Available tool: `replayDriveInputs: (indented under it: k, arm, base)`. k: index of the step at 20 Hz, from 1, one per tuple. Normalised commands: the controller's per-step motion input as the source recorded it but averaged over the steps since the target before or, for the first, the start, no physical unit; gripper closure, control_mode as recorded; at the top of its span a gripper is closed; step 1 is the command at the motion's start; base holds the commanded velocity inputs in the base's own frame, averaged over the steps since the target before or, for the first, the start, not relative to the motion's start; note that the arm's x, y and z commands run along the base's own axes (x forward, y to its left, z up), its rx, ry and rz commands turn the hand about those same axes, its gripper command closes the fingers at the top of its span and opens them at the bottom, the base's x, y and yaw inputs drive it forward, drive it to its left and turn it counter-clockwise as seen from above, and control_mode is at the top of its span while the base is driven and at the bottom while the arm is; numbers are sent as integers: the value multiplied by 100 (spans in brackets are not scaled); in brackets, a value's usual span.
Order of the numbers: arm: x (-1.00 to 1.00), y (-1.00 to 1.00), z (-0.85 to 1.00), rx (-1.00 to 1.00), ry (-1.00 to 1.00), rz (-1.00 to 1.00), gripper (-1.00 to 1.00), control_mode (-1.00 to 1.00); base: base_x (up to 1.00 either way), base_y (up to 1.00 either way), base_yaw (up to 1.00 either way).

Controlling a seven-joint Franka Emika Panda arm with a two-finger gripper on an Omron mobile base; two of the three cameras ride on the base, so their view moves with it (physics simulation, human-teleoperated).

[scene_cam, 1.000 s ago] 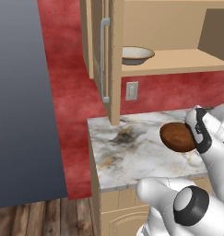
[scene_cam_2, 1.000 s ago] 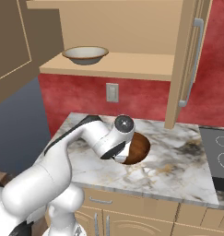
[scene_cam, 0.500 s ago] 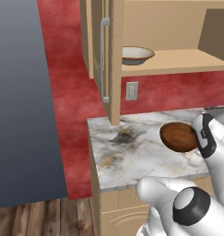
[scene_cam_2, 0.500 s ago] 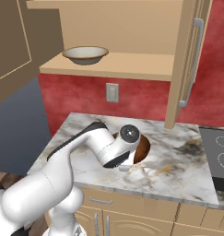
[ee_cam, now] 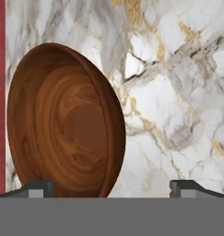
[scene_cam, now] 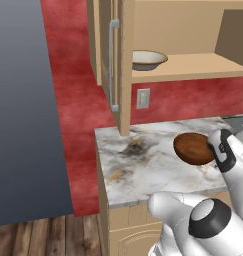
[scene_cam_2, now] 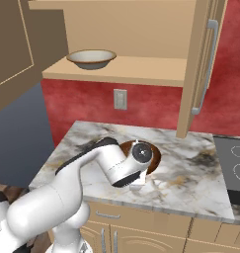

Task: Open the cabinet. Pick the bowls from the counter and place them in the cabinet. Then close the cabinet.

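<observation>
Arm lowered toward counter (scene_cam: 143, 160), gripper (ee_cam: 111, 186) spread wide, brown bowl (ee_cam: 65, 122) before its left fingertip (ee_cam: 37, 188), unheld

A glossy reddish-brown bowl (ee_cam: 67, 122) with wood-grain swirls sits on white-grey marble counter (ee_cam: 178, 101) veined brown-gold.

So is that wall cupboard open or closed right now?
Open. Both doors of the cabinet stand swung out, and the cream bowl sits in plain sight on its shelf.
</observation>
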Motion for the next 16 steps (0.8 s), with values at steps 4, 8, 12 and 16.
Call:
replayDriveInputs:
  k: [4,8,12,16]
  arm:
    - [0,-3,-29,0,0,3,-100,-100]
    - [0,-5,-18,0,0,4,-100,-100]
    - [5,-8,-1,0,0,4,-100,-100]
    - [14,-13,0,0,0,3,-100,-100]
  base:
    - [0,0,0]
    - [0,0,0]
    - [0,0,0]
    - [0,0,0]
